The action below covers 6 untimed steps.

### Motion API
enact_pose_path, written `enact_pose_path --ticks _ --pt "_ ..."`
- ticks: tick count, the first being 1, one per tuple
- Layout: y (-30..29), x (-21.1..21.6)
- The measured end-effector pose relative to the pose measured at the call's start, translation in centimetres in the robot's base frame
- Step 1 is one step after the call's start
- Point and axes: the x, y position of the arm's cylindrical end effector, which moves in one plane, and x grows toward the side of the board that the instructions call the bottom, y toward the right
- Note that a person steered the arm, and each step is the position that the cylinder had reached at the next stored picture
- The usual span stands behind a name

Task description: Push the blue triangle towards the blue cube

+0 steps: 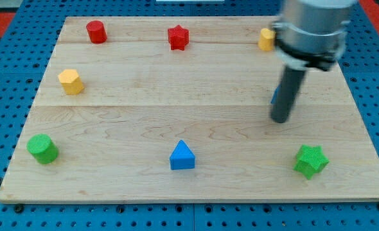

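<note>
The blue triangle (182,156) sits near the view's bottom middle of the wooden board (144,122). The blue cube (275,96) is at the view's right, almost wholly hidden behind my rod; only a thin blue sliver shows at the rod's left side. My tip (279,119) rests on the board just below that sliver, well to the right of and above the blue triangle.
A red cylinder (96,31) and a red star (178,37) lie along the view's top. A yellow block (266,39) is at the top right, a yellow hexagon (70,81) at the left, a green cylinder (42,149) at the bottom left, a green star (310,161) at the bottom right.
</note>
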Motion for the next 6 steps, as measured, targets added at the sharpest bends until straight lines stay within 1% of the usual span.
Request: enact_pose_path --ticks 1,2,3,4,5,6 --pt "4.1 -1.2" --pt "2.6 -5.0" --pt "-8.1 -6.6" --pt "-8.4 -6.5" --pt "-2.0 -2.6" --pt "-4.7 3.5"
